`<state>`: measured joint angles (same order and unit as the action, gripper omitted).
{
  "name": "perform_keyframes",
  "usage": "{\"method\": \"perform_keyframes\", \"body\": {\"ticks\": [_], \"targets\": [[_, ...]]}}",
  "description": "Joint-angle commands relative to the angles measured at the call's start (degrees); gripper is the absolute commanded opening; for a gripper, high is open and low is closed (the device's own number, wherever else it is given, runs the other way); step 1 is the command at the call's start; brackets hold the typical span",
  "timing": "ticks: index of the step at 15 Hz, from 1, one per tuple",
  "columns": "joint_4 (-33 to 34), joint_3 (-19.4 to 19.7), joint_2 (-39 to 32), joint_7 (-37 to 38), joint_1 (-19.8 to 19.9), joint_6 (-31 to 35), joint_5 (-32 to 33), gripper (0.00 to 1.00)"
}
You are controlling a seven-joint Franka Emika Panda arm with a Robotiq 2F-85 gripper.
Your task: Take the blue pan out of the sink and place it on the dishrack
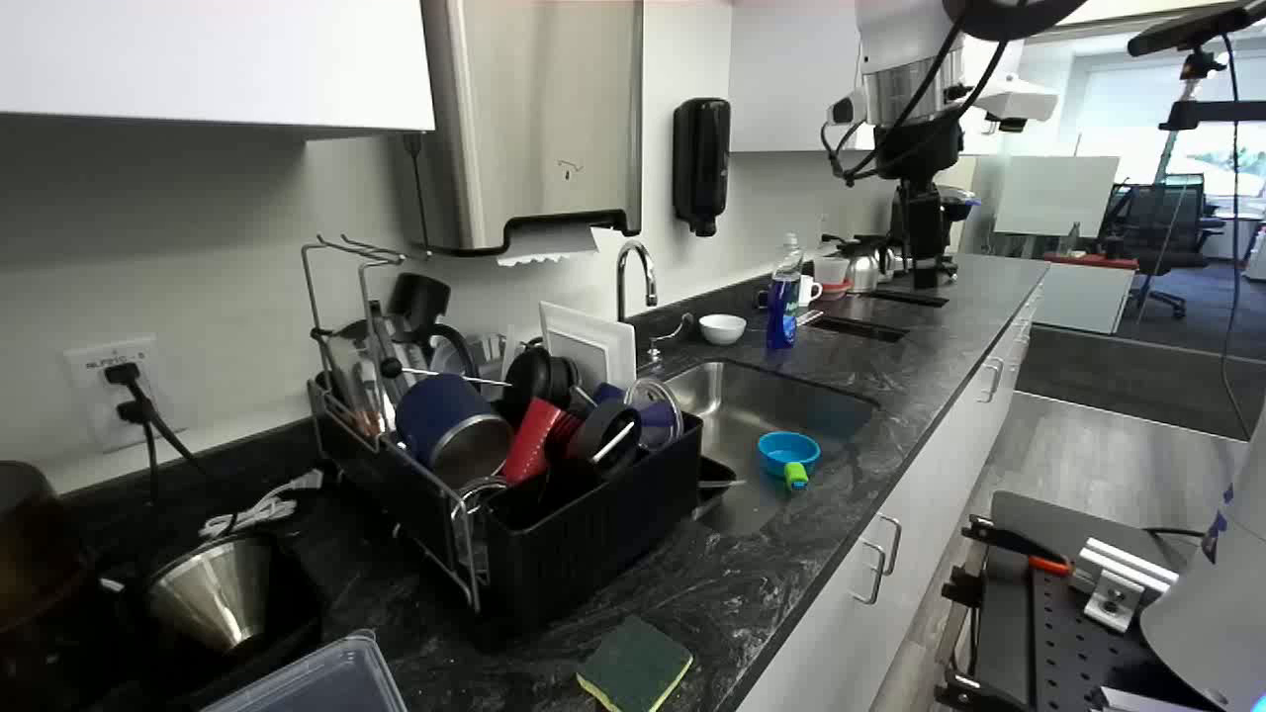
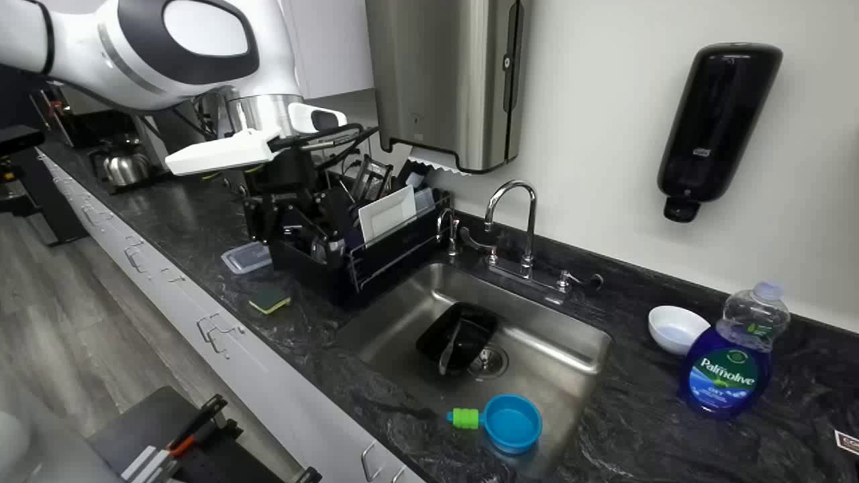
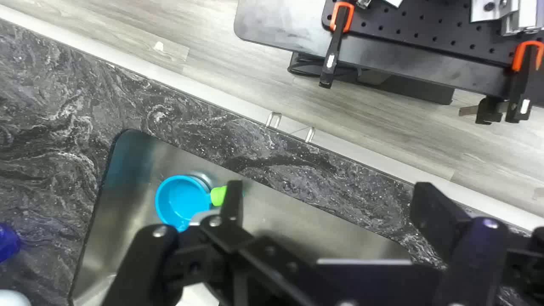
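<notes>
The blue pan (image 2: 512, 429) is a small round blue pan with a green handle. It sits upright in the steel sink (image 2: 560, 345), near the sink's front edge. It also shows in an exterior view (image 1: 788, 452) and at the left in the wrist view (image 3: 182, 202), where a gripper finger hides part of its handle. The dishrack (image 1: 598, 534) is black and stands beside the sink, crowded with cups, pans and a white plate. My gripper (image 3: 329, 189) is open and empty, held above the sink's front side. In an exterior view the gripper (image 2: 292, 231) appears in front of the dishrack.
A black tray (image 2: 463, 329) with a utensil lies in the sink near the drain. The faucet (image 2: 517, 221) rises behind the sink. A soap bottle (image 2: 728, 362) and white bowl (image 2: 674, 329) stand beside it. A sponge (image 1: 635, 663) lies in front of the rack.
</notes>
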<state>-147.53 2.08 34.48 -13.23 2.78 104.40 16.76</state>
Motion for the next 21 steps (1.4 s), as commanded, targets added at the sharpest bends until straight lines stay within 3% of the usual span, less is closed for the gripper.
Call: {"method": "perform_keyframes", "body": {"ticks": [1, 17, 21], "targets": [[0.10, 0.66, -0.01, 0.34, -0.79, -0.21, 0.32, 1.00], [0.10, 0.66, -0.01, 0.34, -0.79, -0.21, 0.32, 1.00], [-0.01, 1.43, -3.50, 0.29, -0.48, 2.52, 0.90, 1.00]]}}
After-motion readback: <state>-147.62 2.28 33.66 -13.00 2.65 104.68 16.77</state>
